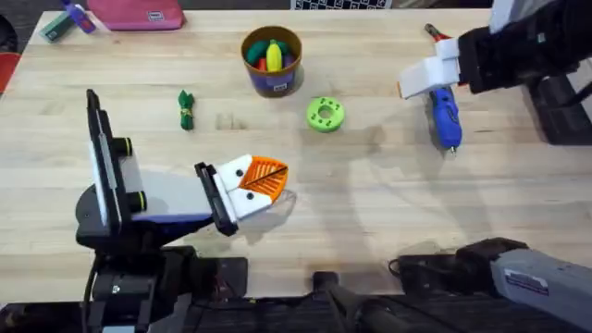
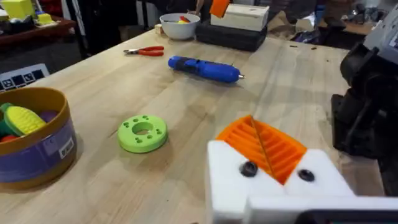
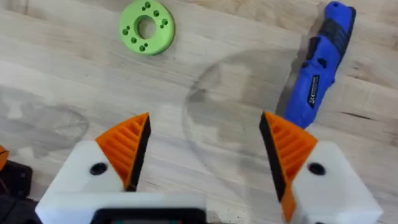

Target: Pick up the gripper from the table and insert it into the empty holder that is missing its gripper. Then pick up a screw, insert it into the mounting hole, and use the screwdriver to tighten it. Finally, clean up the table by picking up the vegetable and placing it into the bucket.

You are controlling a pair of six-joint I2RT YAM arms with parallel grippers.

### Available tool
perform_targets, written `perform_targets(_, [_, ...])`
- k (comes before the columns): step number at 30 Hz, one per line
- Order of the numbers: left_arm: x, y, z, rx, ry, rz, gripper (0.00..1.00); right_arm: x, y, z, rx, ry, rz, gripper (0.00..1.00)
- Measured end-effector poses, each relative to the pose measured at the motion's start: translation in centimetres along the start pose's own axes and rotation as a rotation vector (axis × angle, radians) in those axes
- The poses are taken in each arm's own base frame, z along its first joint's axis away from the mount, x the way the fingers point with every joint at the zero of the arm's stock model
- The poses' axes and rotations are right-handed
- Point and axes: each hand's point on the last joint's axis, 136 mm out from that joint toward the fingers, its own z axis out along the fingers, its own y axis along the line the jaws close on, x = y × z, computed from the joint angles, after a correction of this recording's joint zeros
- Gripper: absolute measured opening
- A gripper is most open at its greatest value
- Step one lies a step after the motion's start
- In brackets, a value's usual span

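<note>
1. Right claw (image 3: 202, 158), white blocks with orange ribbed pads, hangs released beside the blue pen-shaped screwdriver (image 1: 444, 116) on the wooden surface (image 1: 388, 203), apparently poised to take it.
2. Left claw (image 1: 257, 181) rests low near the surface's middle; it is closed and empty.
3. Slim green banded vegetable (image 1: 186, 109) lies apart from the tan purple-banded bucket (image 1: 272, 61), so clean-up is not yet done.
4. Lime-green holed disc (image 1: 325, 114) lies between bucket and screwdriver.
</note>
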Motion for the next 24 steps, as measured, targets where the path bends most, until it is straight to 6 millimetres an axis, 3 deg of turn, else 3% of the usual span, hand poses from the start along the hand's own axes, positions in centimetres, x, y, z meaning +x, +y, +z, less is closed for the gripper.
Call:
perform_targets(9, [0.0,0.0,0.0,0.000,0.000,0.000,0.018,0.0,-0.8,1.6,0.024,0.053,0.056,0.993])
perform_targets(20, [0.0,0.0,0.0,0.000,0.000,0.000,0.018,-2.8,-7.2,4.6,0.134,0.011,0.230,0.994])
perform_targets(24, [0.0,0.0,0.0,0.000,0.000,0.000,0.018,-2.8,-9.4,5.9,0.155,0.034,0.260,0.993])
